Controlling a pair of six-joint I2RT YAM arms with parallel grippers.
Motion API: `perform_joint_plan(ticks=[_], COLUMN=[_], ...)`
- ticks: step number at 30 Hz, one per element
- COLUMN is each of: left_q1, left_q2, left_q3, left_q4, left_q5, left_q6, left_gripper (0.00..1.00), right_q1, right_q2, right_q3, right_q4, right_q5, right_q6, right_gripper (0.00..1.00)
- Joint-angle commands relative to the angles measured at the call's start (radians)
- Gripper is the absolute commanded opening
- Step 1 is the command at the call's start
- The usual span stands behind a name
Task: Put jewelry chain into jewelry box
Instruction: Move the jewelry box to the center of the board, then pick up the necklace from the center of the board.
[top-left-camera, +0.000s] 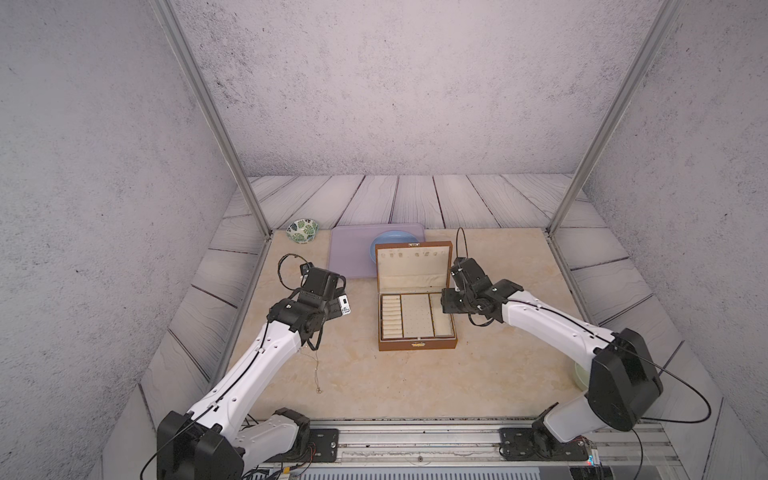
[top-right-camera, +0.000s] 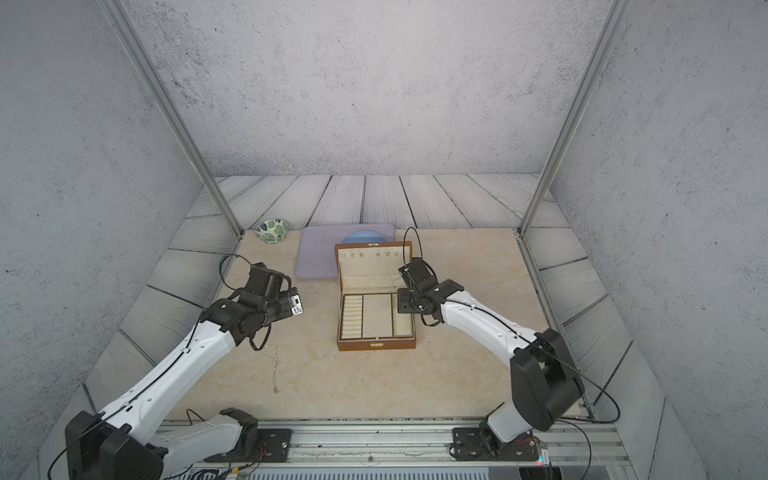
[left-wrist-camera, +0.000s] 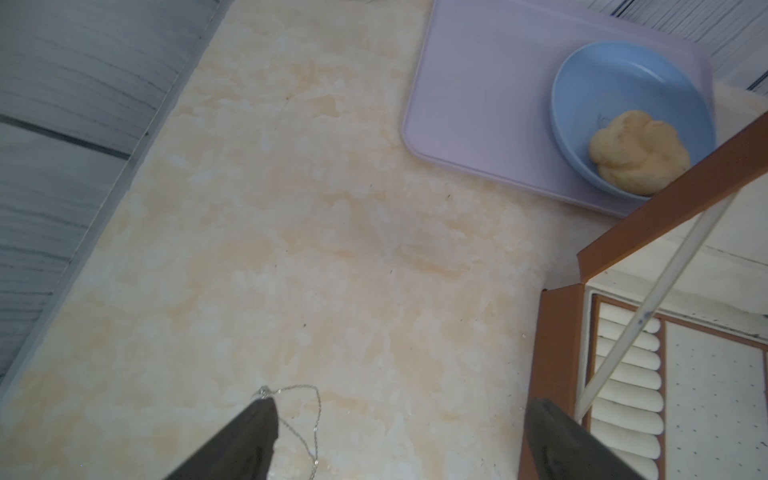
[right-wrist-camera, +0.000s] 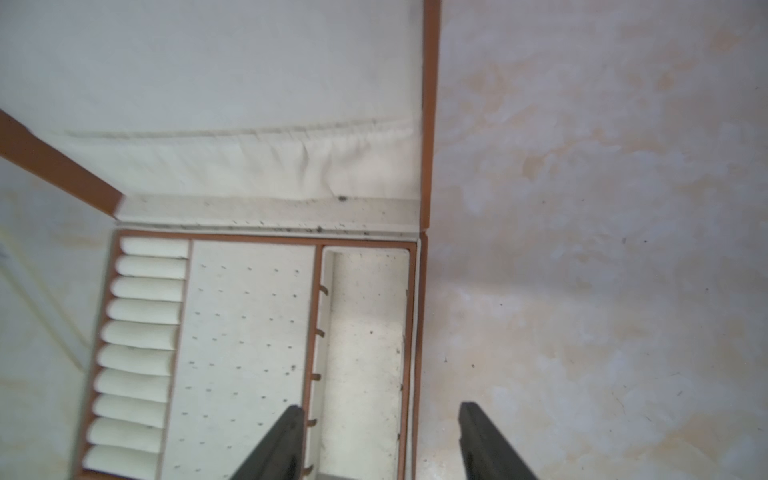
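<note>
A pale stone-look table (top-left-camera: 498, 374) sits inside grey walls. The jewelry chain (top-left-camera: 318, 372) lies flat on it, near the front, apart from the jewelry box (top-left-camera: 399, 345). In the left wrist view, one end of the chain curls right beside a fingertip (left-wrist-camera: 257, 432) of the left gripper (left-wrist-camera: 403, 405). That gripper is wide open and holds nothing. The box lid is up. The right gripper (right-wrist-camera: 380, 407) hangs over the box's right side, fingers partly apart, empty too. So the pick-up is not yet done. Next, I think, the left gripper must drop over the thin chain and pinch it low against the table, or it may slip out.
</note>
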Motion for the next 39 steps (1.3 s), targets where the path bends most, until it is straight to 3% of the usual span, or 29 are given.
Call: perform_joint_plan(ticks=[1, 5, 9, 17, 24, 26, 31, 39], left_q1=[0.041, 0.108, 0.120, 0.123, 0.270, 0.296, 0.376, 0.457], left_q2=[-0.018, -0.048, -0.073, -0.054, 0.012, 0.046, 0.159, 0.262], left_q3=[-0.003, -0.074, -0.138, -0.223, -0.234, -0.217, -0.200, -0.167], left_q4=[-0.155, -0.222, -0.273, -0.290, -0.141, -0.113, -0.049, 0.006], left_q5=[0.000, 0.090, 0.164, 0.179, 0.185, 0.175, 0.195, 0.259], left_q6=[-0.099, -0.174, -0.223, -0.317, -0.274, -0.254, -0.229, -0.223], left_gripper=[0.99, 0.92, 0.82, 0.72, 0.66, 0.60, 0.54, 0.45], right_q1=[0.004, 0.004, 0.004, 0.004, 0.004, 0.004, 0.003, 0.004], right_q2=[-0.076, -0.155, -0.192, -0.203, -0.210, -0.211, -0.218, -0.215], right_q3=[-0.020, -0.075, -0.110, -0.132, -0.147, -0.152, -0.158, -0.163], right_q4=[-0.004, 0.037, 0.058, 0.082, 0.101, 0.106, 0.106, 0.108], right_q5=[0.025, 0.002, -0.024, -0.056, -0.102, -0.108, -0.102, -0.097], right_q6=[-0.062, -0.095, -0.110, -0.121, -0.114, -0.116, -0.124, -0.132], right_gripper=[0.72, 0.74, 0.74, 0.74, 0.74, 0.74, 0.74, 0.74])
